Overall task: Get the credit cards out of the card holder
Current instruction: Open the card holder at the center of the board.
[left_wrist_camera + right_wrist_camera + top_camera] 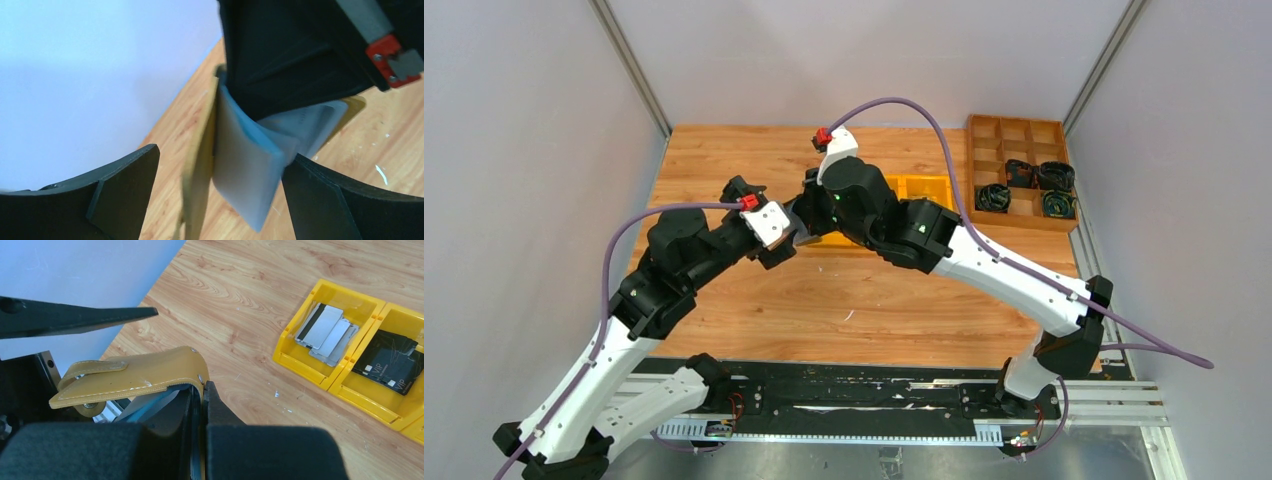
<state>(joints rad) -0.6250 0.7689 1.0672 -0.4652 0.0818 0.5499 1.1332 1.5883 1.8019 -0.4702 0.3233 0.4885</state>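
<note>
Gripping the mustard card holder [135, 375] above the table [240, 300], the right claw [202, 390] was clamped shut on its edge; the left claw [222, 165] stood wide apart around it. Several credit cards [327, 332] lay in a yellow bin [300, 360], overlapping.

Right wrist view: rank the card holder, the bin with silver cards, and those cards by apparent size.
1. Card holder and yellow bin: look about alike; holder is much nearer the camera, so unranked.
2. Silver cards: smallest.
</note>
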